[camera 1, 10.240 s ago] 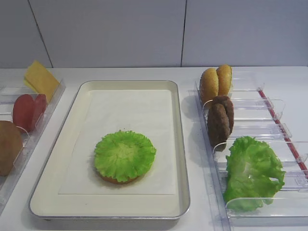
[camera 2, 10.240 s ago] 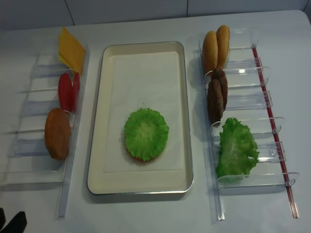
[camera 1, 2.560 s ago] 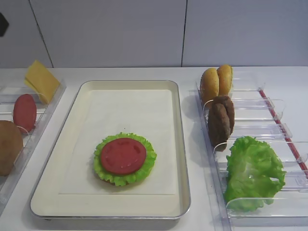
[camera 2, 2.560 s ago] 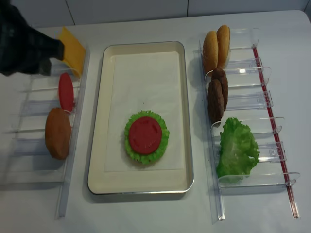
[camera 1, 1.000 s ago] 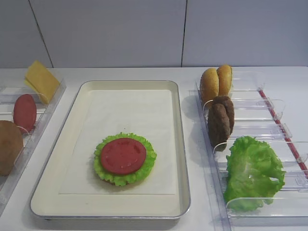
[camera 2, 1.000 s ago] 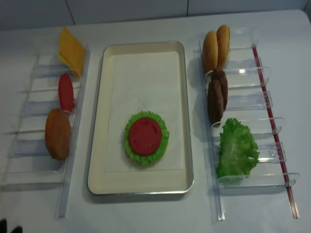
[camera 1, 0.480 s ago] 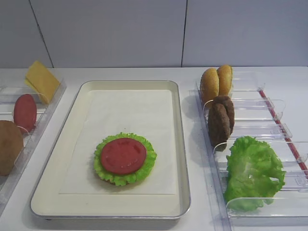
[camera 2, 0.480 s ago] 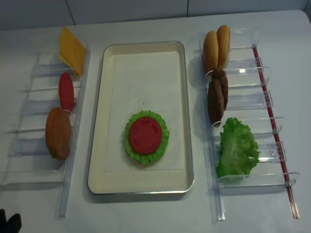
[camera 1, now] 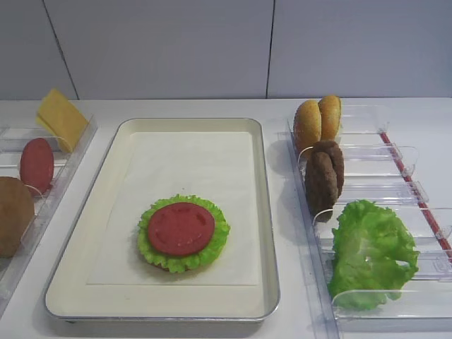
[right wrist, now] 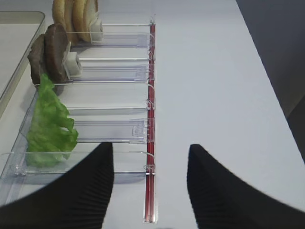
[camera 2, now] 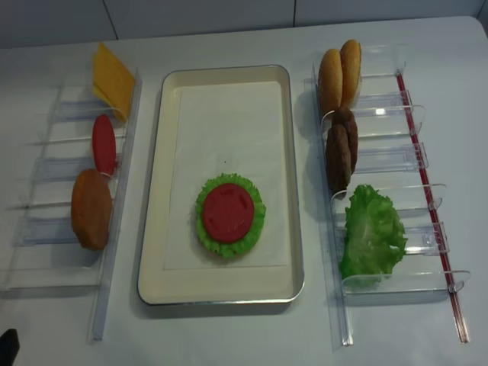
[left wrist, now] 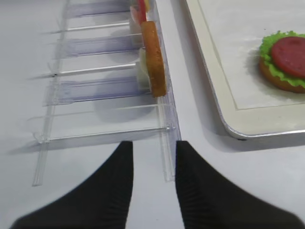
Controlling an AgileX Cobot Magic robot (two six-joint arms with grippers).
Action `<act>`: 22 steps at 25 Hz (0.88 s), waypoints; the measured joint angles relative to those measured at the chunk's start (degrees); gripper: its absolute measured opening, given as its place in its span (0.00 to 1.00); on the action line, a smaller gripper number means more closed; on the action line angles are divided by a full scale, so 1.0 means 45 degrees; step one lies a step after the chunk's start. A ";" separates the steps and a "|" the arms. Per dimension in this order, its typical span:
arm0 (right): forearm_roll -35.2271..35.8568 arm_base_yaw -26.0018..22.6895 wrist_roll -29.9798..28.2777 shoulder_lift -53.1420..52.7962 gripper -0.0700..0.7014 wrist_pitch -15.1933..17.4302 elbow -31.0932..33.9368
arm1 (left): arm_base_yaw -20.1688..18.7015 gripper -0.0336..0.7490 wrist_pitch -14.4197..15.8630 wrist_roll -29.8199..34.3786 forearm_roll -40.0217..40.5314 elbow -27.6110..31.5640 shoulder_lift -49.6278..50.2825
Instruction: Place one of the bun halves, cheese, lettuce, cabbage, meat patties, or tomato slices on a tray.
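Note:
On the cream tray point(camera 1: 261, 212) point(camera 2: 156, 191) a tomato slice point(camera 1: 181, 228) point(camera 2: 227, 213) point(left wrist: 289, 50) lies on round lettuce point(camera 1: 219, 240) over a bun half point(left wrist: 271, 78). The left bins hold cheese point(camera 1: 61, 117), another tomato slice point(camera 1: 36, 164) and a bun half point(camera 1: 13, 215) point(left wrist: 154, 57). The right bins hold bun halves point(camera 1: 317, 121) point(right wrist: 76, 16), meat patties point(camera 1: 323, 176) point(right wrist: 49, 52) and loose lettuce point(camera 1: 371, 254) point(right wrist: 47, 129). Cabbage is out of view. My left gripper point(left wrist: 153, 145) hangs open and empty near the left bins' front end. My right gripper point(right wrist: 150, 148) is open and empty over the right bins' front end.
Clear plastic bin racks flank the tray, left point(camera 2: 53, 229) and right point(camera 2: 396, 282), the right one with a red strip point(right wrist: 150, 119) along its outer side. Bare white table lies right of that strip. A grey wall point(camera 1: 212, 42) stands behind.
One tomato slice has gone from the left bin onto the lettuce in the tray. The left arm has pulled back from over the cheese bin to the near left corner.

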 joint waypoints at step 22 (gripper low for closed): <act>-0.0044 0.0000 0.0024 0.0000 0.58 0.0000 0.0000 | 0.0152 0.33 0.0000 -0.0048 0.0022 0.0000 0.0000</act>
